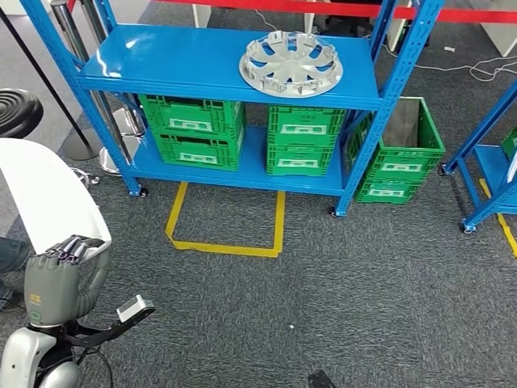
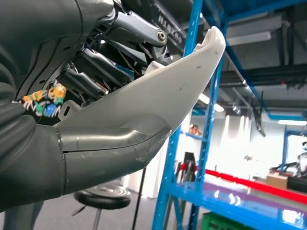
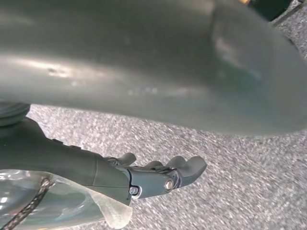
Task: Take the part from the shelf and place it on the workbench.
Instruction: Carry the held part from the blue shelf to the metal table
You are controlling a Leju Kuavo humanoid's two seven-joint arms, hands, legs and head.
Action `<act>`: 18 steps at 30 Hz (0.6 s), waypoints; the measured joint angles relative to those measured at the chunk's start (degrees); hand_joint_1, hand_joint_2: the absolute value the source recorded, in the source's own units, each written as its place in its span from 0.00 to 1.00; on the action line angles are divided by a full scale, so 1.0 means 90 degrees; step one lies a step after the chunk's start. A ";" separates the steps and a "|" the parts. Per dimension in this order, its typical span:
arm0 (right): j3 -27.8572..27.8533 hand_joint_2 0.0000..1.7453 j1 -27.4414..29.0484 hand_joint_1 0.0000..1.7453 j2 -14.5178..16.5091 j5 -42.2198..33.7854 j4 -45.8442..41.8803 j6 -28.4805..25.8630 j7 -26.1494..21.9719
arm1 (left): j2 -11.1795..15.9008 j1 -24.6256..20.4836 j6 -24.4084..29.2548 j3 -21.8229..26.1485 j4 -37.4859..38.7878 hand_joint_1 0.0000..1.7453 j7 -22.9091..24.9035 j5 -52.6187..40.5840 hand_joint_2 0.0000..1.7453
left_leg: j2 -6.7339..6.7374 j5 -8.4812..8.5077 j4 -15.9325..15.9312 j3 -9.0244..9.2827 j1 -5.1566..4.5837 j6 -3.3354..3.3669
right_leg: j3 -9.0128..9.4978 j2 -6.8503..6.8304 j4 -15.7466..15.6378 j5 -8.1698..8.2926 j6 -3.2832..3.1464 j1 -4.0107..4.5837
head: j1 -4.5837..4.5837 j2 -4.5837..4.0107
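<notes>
**White panel in the left hand, blue shelf ahead**

Head view: the left hand (image 1: 64, 279) sits low at the left edge, its grey back turned up and its dark fingers curled over the near edge of a white curved panel (image 1: 45, 194), which it grips. The panel rises from the hand up and away toward the picture's left edge. Ahead stands a blue shelf (image 1: 182, 61) on castors; a silver wheel cover (image 1: 290, 62) lies flat on its top board, and green crates (image 1: 194, 129) fill the lower board. Another green crate (image 1: 402, 153) sits on the grey carpet just beside the shelf's right post. Yellow tape (image 1: 229, 242) marks a square on the floor before the shelf. A black round stool (image 1: 18, 109) stands at the left, beyond the panel.

Left wrist view: the thick grey thumb (image 2: 108, 143) presses one face of the white panel (image 2: 181, 76), the darker fingers (image 2: 108, 67) clamp the other. A blue shelf post (image 2: 184, 120) rises behind.

Right wrist view: the right hand (image 3: 159, 175) hangs over grey carpet (image 3: 235, 177), dark fingers lying side by side, slightly bent, holding nothing.
</notes>
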 joint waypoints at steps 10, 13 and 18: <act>0.0003 0.00 0.0012 0.00 0.0013 0.0002 0.0008 0.0007 0.0024 | 0.0013 0.0015 0.0001 0.0007 -0.0004 1.00 -0.0005 0.0024 1.00 | -0.0022 -0.0983 0.1787 0.0020 0.0016 -0.0210 | -0.0941 -0.0110 0.0148 0.0751 -0.0153 -0.0034 | -0.0042 0.0000; 0.0015 0.00 0.0008 0.00 0.0016 0.0010 0.0008 0.0009 0.0036 | 0.0012 0.0008 -0.0004 0.0010 -0.0007 1.00 -0.0037 0.0072 1.00 | -0.0024 -0.0937 0.0574 0.0997 0.0005 -0.0143 | -0.1273 -0.0105 0.0357 0.0866 -0.0090 -0.0015 | -0.0042 0.0000; 0.0031 0.00 0.0017 0.00 0.0023 0.0010 0.0008 0.0010 0.0038 | 0.0007 0.0004 -0.0010 0.0009 -0.0008 1.00 -0.0059 0.0081 1.00 | 0.0002 -0.1054 -0.0156 0.1270 -0.0018 0.0085 | -0.1480 -0.0069 0.0490 0.0942 0.0106 -0.0032 | -0.0035 0.0000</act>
